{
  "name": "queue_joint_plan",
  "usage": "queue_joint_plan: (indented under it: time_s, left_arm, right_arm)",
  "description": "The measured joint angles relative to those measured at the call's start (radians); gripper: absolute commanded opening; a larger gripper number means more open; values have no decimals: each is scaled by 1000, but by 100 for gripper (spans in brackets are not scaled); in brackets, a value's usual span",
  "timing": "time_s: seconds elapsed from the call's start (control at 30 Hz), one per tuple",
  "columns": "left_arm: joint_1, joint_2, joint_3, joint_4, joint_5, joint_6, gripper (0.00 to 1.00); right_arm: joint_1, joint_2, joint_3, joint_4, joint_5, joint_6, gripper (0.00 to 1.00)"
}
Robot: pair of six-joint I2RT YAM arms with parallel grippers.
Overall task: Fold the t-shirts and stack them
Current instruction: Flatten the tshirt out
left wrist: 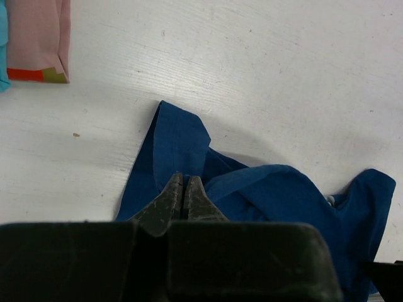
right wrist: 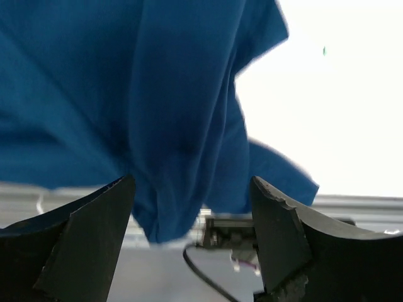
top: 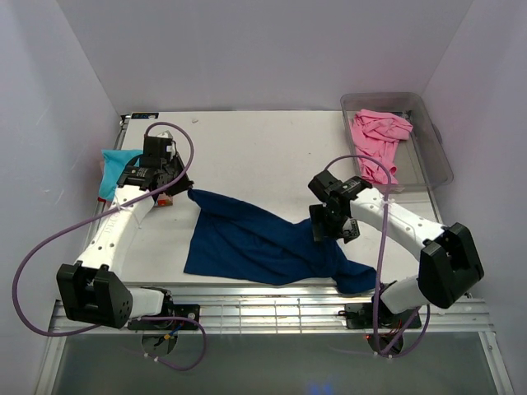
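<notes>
My left gripper pinches the navy shirt's ten-o'clock corner. My right gripper stands wide at its three-o'clock side. The shirt sprawls across the table's six-o'clock half.

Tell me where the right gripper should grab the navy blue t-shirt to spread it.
Probably the bunched end of the navy blue t-shirt at the table's near edge, coming from above on the right. The left gripper is shut on the far-left corner, so that end is the opposite one; the open right gripper hangs near it.
</notes>
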Motion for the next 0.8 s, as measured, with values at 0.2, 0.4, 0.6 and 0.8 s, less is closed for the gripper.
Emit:
queue_joint_plan:
  time_s: [0.2, 0.4, 0.6, 0.8]
  left_arm:
    - [0, -2, 3, 0, -1, 5, 0]
    - [0, -6, 0, 0, 0, 8, 0]
    - [0, -21, -25, -1, 1, 8, 0]
    - [0, -20, -29, -4, 21, 8, 0]
  right_arm:
    - [-28, 63, 7, 122, 81, 40, 61]
    - [-89, 30, -48, 227, 132, 108, 49]
    - [-145, -133, -121, 269, 158, 147, 49]
    - [-151, -109, -264, 351, 93, 163, 49]
